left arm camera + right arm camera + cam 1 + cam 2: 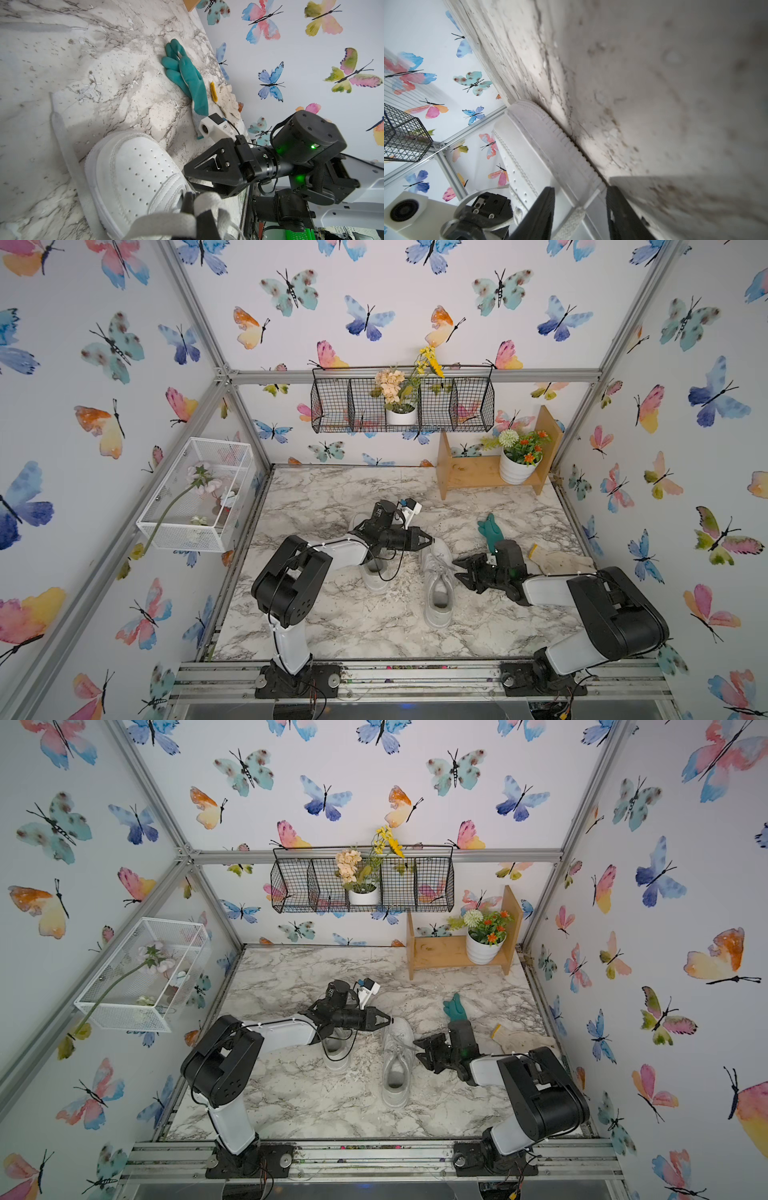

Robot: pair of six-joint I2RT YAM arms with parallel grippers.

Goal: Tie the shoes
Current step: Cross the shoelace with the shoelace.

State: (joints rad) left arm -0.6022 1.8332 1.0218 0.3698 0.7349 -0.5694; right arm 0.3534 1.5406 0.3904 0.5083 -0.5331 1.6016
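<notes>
Over white shoe [438, 593] on tabletop [332, 497], left hand [431, 540] clamped shut, pinching lace [166, 221]; right hand [459, 570] jaws apart, straddling second strand [577, 216]. Risk: strand slips out before close; pull drags light shoe sideways

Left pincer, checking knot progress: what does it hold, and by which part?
Left pincer pinches a white lace of the shoe, mid-length; exact spot unclear.

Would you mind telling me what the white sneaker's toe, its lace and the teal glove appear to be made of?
Sneaker toe: smooth matte leather or synthetic, likely; punched holes and stitched seams.
Lace: flat woven fabric; visible weave.
Glove: probably rubber-coated knit; smooth teal fingers, grey knitted cuff.
</notes>
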